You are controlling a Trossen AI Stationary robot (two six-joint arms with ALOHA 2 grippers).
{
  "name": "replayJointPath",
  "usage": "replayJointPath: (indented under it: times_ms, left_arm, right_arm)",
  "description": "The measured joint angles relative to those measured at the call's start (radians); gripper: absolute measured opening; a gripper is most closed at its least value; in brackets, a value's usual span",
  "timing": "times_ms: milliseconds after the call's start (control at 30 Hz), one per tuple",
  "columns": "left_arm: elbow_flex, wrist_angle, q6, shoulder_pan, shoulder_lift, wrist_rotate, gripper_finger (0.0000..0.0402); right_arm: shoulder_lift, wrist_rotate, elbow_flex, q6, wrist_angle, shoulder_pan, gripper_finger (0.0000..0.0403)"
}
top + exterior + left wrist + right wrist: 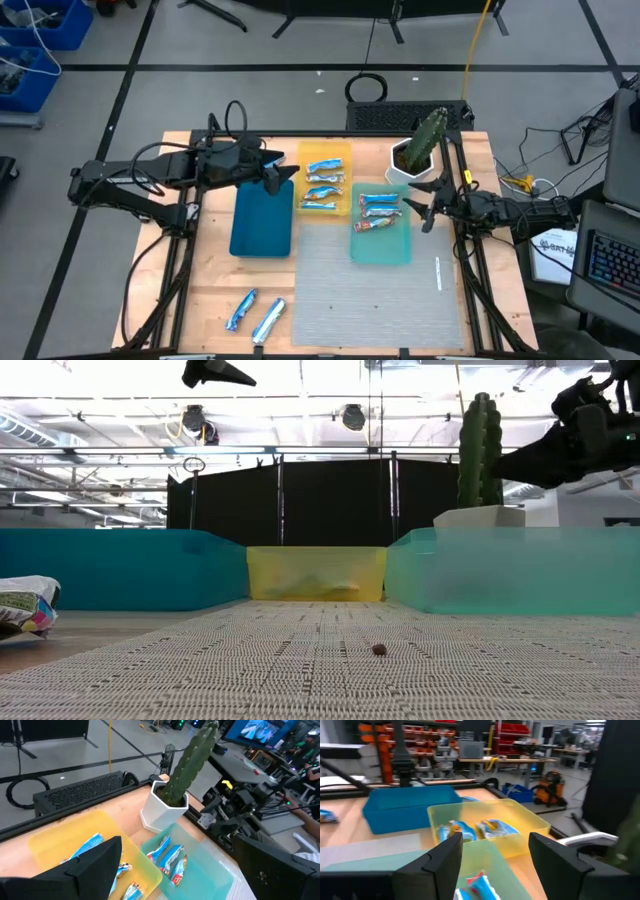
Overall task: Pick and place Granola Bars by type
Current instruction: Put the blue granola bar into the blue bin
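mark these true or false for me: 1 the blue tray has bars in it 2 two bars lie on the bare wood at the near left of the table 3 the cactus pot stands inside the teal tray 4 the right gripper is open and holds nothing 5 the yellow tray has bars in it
1. False. The blue tray looks empty.
2. True. Two granola bars lie on the wood near the table's front left corner, outside every tray.
3. False. The cactus pot stands on the table behind the teal tray, not in it.
4. True. The right gripper is open, by the teal tray's edge, with nothing between its fingers.
5. True. The yellow tray holds several blue-and-white bars.
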Motion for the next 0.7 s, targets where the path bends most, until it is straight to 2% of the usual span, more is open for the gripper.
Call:
replayJointPath:
  times_ms: [367,700]
  left_arm:
    - [0.000,-0.116,-0.002,0.038,0.000,-0.107,0.0381]
    - [0.000,-0.265,0.011,0.157,0.018,-0.089,0.0381]
  right_arm:
    - [0.000,0.015,0.000,0.013,0.001,0.000,0.0222]
    - [0.000,0.015,0.000,0.013,0.001,0.000,0.0222]
